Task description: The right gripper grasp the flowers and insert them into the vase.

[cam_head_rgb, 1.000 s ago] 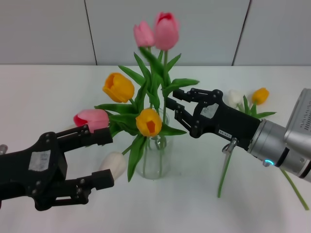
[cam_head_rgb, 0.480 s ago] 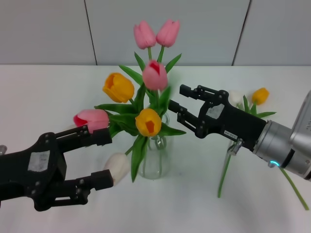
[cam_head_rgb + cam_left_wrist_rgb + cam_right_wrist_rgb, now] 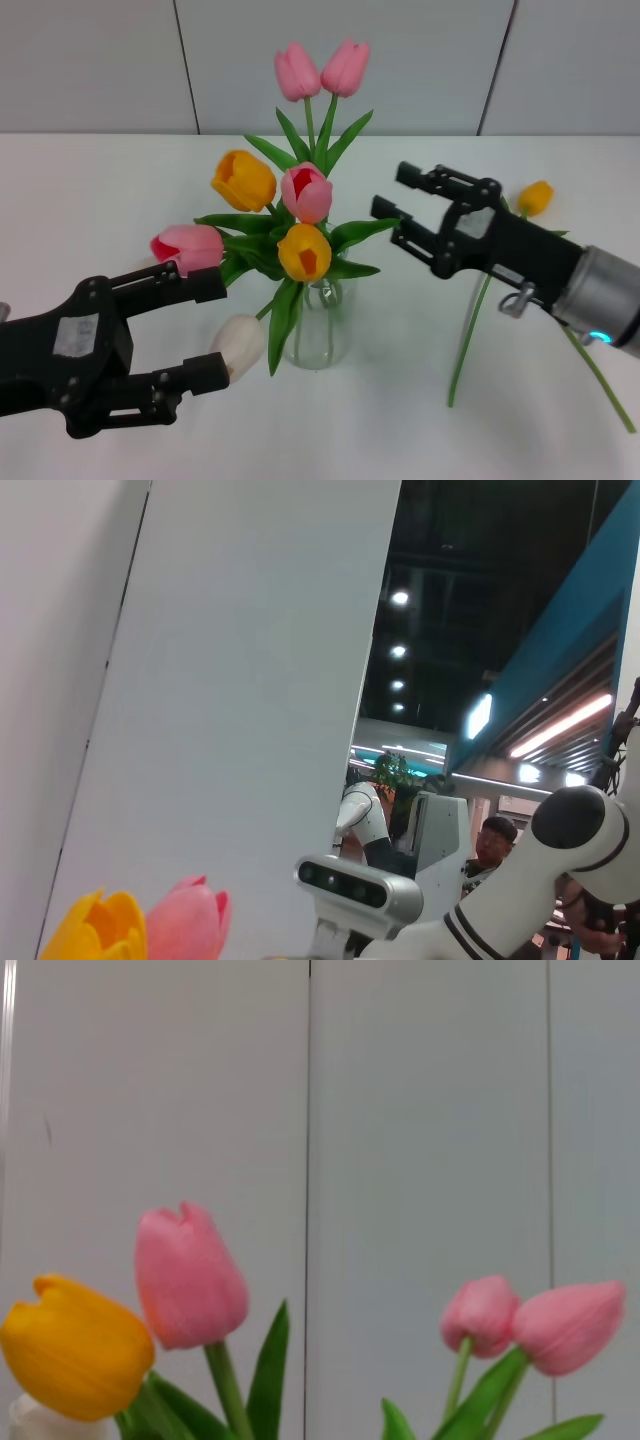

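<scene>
We hold our right gripper (image 3: 400, 208) in the air just right of the bouquet, fingers spread and pinching nothing. The pink tulip with the reddish centre (image 3: 306, 192) stands in the clear glass vase (image 3: 318, 325) near the middle of the white table (image 3: 90, 190), among the yellow tulips (image 3: 243, 180) and the two tall pink ones (image 3: 322, 70); a white tulip (image 3: 239, 341) droops beside the vase.

More flowers lie on the table toward its right edge: a yellow tulip (image 3: 535, 197) behind our right arm, with long green stems (image 3: 466, 340) running toward the front edge. We judge these light and springy, the thin stems likely to bend and the bud heads soft, so we would take one at mid-stem, clear of the leaves. The vase looks light and tippable, its narrowed rim already crowded.

Our left gripper (image 3: 205, 330) hovers with fingers apart just left of the vase, near the low pink tulip (image 3: 189, 245). Open room lies over the table's right half; the vase's left side is hemmed in
</scene>
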`<action>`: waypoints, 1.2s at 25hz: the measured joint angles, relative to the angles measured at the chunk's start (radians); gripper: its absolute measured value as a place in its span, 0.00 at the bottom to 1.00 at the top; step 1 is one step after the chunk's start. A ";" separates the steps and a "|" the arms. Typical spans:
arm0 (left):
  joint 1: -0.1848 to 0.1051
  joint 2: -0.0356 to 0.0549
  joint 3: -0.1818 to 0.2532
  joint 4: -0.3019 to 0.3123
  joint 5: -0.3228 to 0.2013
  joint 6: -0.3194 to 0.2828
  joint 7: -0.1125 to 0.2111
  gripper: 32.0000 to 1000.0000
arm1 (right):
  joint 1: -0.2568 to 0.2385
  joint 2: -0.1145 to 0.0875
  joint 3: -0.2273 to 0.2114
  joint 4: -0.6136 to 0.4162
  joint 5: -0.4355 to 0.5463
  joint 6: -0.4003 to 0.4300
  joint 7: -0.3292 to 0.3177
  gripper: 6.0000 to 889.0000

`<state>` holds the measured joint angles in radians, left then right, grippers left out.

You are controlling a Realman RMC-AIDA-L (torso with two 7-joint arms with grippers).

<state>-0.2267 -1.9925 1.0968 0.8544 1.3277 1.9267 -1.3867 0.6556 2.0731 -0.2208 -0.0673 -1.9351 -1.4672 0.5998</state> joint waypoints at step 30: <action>0.017 0.0262 0.029 0.012 0.021 0.006 -0.013 0.83 | -0.143 -0.074 -0.362 -0.453 0.020 -0.582 0.549 0.95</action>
<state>-0.2095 -1.9662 1.1263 0.8668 1.3489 1.9329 -1.3993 0.5130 1.9992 -0.5828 -0.5205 -1.9149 -2.0491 1.1492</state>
